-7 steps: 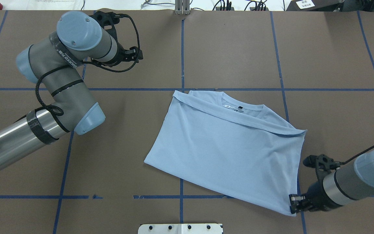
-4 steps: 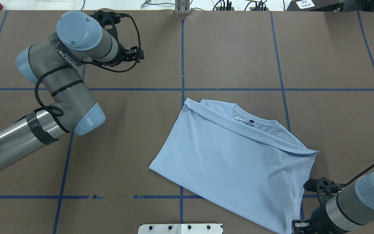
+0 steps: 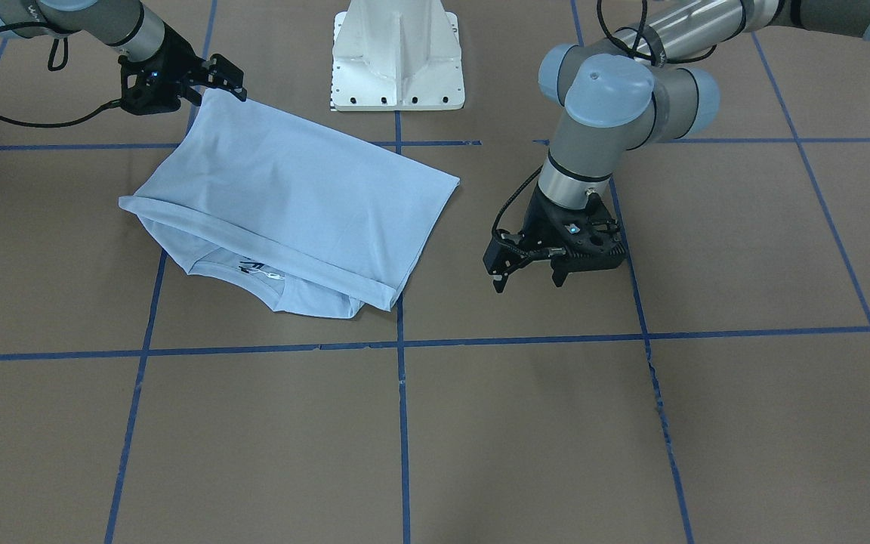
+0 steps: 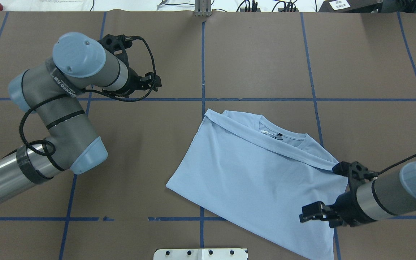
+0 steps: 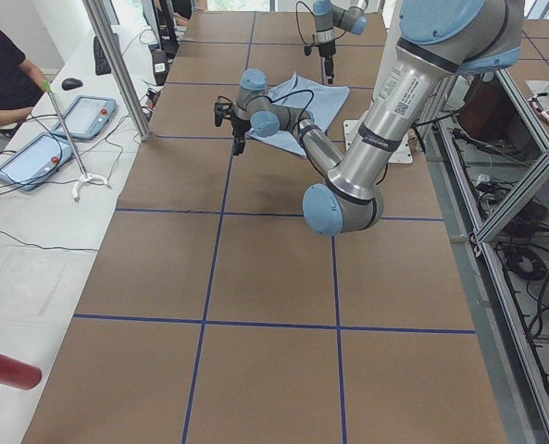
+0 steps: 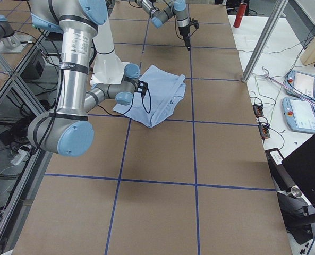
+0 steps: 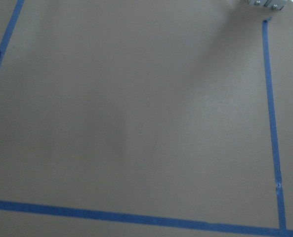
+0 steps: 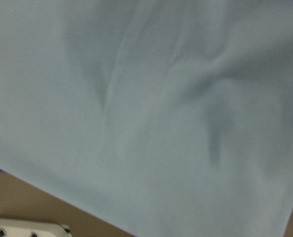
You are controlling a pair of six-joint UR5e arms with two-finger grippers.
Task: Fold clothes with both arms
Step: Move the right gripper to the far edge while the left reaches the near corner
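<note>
L gripper [image 3: 527, 281] (splayed wide) hangs beside folded T-shirt [image 3: 291, 196]

This looks like a robotics lab: the left arm [image 4: 63, 108] and right arm [image 4: 388, 198] stand by a white pedestal [image 3: 397, 53] at a brown table [image 4: 258, 54] gridded with blue tape [image 4: 258, 99]. Along the far side, a white bench [image 5: 33, 213] carries what are probably teach pendants [image 5: 87, 116] and loose cables [image 5: 15, 185]. Aluminium posts [image 5: 117, 65] and a seated person [image 5: 1, 69] are there too.

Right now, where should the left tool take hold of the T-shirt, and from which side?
Probably the near left corner of the T-shirt, from the left: it lies flat and pointed, clear of the collar fold, and the open left tool is on that side.
</note>
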